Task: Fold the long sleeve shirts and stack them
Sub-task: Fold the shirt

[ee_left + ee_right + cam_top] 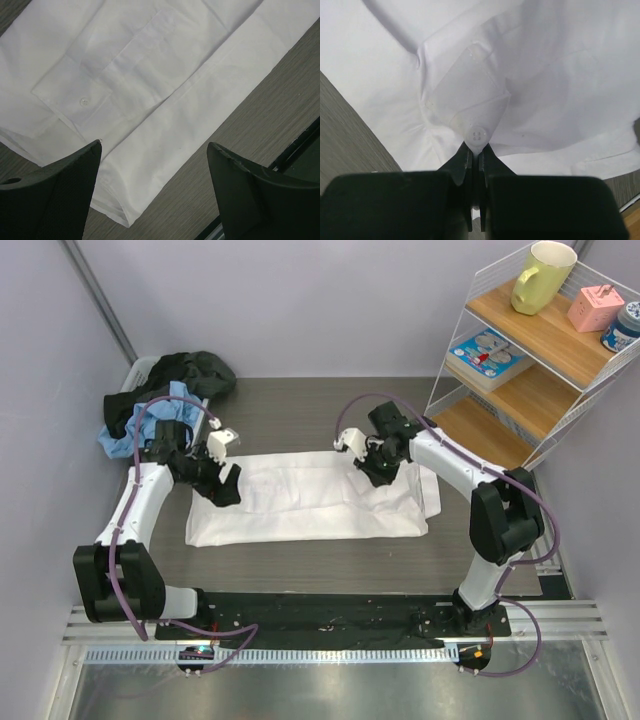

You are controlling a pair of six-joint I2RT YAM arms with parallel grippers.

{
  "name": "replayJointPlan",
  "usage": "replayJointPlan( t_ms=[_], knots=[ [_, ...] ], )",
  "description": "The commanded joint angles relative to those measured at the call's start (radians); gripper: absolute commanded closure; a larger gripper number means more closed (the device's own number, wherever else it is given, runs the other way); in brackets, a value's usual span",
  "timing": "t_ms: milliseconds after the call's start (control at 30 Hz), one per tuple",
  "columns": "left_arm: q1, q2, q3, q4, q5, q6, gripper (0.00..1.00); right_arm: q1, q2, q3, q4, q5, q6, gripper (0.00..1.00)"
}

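Right wrist: right gripper pinches creased white shirt

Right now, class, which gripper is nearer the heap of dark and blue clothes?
Left. The left gripper hangs open over the left end of the white shirt, close by the heap; the right gripper, shut on the shirt, is much farther right.

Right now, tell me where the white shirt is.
In the top view the white shirt lies centred on the table; the right hand pinches its right end, the open left hand hovers over its left end.
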Motion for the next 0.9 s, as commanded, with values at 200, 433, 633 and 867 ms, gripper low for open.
replayJointPlan(
  t_ms=[200,433,633,867],
  knots=[
    [-0.032,-0.068,0.047,0.236,0.12,-0.476,0.11,-0.028,-0.021,0.244,0.006,-0.33,0.516,0.99],
    [-0.039,-0.123,-0.022,0.419,0.112,-0.772,0.04,0.041,-0.018,0.16,0.164,-0.33,0.803,0.99],
    [-0.039,-0.144,-0.143,0.521,0.103,-0.927,0.04,0.136,-0.039,0.034,0.452,-0.293,1.024,0.99],
    [-0.039,-0.135,-0.216,0.571,0.046,-0.996,0.05,0.226,0.083,0.022,0.627,-0.191,1.157,0.99]
  ],
)
